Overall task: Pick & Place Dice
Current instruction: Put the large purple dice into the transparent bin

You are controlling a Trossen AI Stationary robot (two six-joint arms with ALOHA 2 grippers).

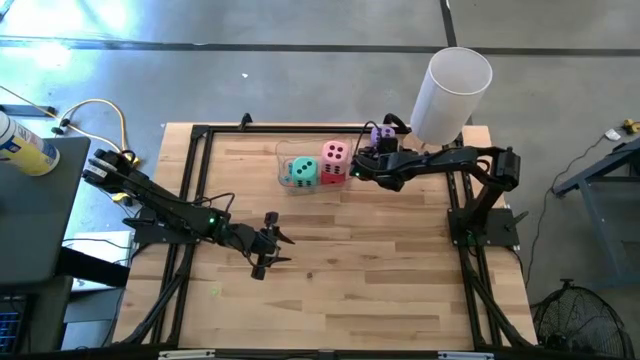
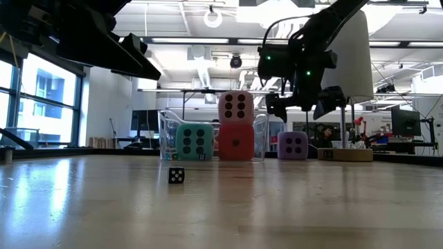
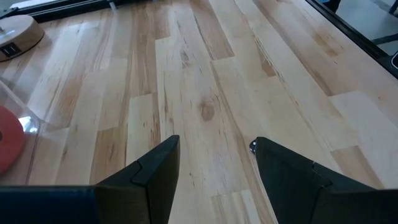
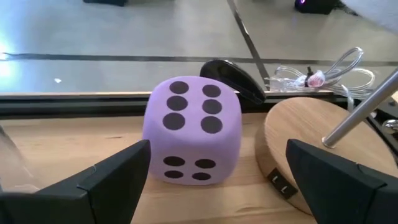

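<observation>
right hand (image 4: 217, 180) hangs wide open over the purple die (image 4: 193, 129); I'd drop straight down, centred, before squeezing; left hand (image 3: 214, 171) idles open

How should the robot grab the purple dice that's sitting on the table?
Probably from above, squeezing two opposite flat sides near the middle. The purple dice sits flat on the table, clear of the clear container. The right gripper hangs open above it, fingers spread wider than the cube. The wooden base sits close beside it, so that finger needs care.
</observation>
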